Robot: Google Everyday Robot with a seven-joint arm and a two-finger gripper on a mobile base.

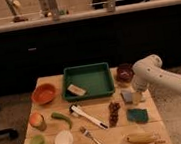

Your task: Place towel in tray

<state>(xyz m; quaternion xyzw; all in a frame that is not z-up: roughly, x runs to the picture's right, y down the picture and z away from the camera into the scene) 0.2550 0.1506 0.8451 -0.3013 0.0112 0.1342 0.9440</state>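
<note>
Towel [126, 95] sits on the bench [113, 136], right of the tray [86, 67] and just below the maroon bowl [125, 72]. Looks soft, light and floppy, so I'd pinch it at the thick folded edge. Gripper [136, 96] is down right beside it, maybe touching. Can't tell if it's gripping or not.

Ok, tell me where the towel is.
On the table's right side, the towel lies between the maroon bowl and the green sponge, with the tool right beside it.

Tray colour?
Dark green tray, clearest in the camera view; gripper is off to its right, by the towel.
</note>
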